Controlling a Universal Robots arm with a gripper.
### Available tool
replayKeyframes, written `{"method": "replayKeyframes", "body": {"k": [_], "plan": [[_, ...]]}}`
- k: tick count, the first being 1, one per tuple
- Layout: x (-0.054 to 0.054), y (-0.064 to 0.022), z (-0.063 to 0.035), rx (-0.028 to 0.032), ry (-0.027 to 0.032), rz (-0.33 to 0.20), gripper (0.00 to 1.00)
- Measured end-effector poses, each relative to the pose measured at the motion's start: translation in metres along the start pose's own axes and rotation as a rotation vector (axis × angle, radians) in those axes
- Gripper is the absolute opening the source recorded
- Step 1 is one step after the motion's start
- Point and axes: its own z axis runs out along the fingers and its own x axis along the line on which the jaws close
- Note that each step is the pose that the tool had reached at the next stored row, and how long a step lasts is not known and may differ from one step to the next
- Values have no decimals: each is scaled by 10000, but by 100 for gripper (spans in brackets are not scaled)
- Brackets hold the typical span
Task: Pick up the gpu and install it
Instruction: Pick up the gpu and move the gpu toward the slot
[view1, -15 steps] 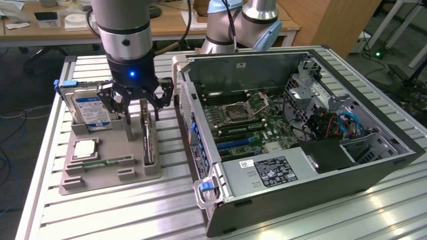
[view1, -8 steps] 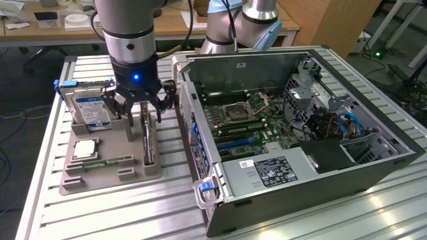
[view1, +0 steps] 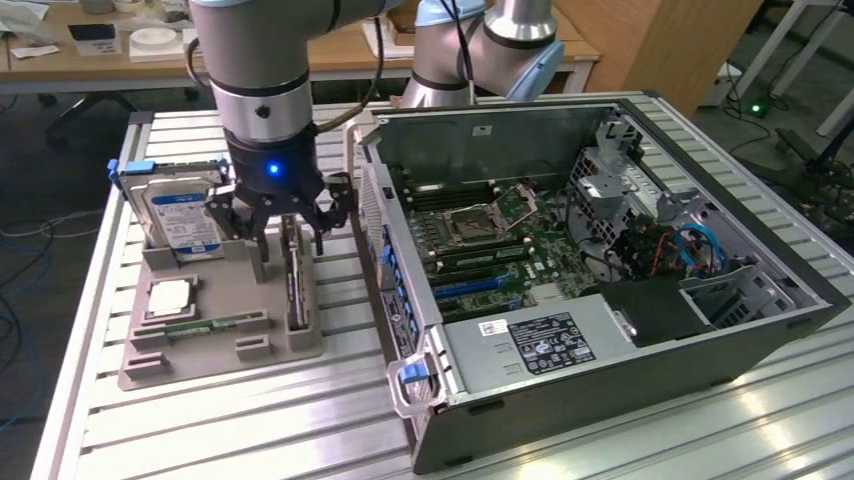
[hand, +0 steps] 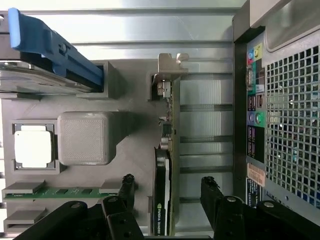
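**A:** Exterior view. How far along?

**B:** Early, I judge. The gpu (view1: 296, 290) stands on edge in a slot of the tray (view1: 200, 362) on the desk (view1: 200, 440), at nine o'clock from the open case (view1: 507, 140). It is not lifted and not installed. The blue slots (view1: 467, 287) on the board look unoccupied.

**A:** Jaws?

**B:** Apart, over the card, one finger to each side. No clamp. I cannot tell whether the tips are down at the card's level.

**A:** Neighbours?

**B:** The hard drive (view1: 180, 215) is upright in the same tray, at ten o'clock from the card.

**A:** Wrist view.

**B:** The gpu (hand: 164, 145) runs between the open jaws with a gap on each side, touching neither. Both the pick and the install are left to do.

**A:** Look of the card?

**B:** Seen edge-on, it is thin and dark. A silvery bracket (hand: 168, 67) sits at the end away from the jaws. There is a pale logo on the dark part nearest them. It sits straight in its slot, just beside the case's rear panel (hand: 290, 125) but apart from it.
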Motion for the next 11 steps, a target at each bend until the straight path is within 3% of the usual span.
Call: {"method": "replayKeyframes", "body": {"k": [11], "plan": [[22,-8,194,2,-1,141,65]]}}
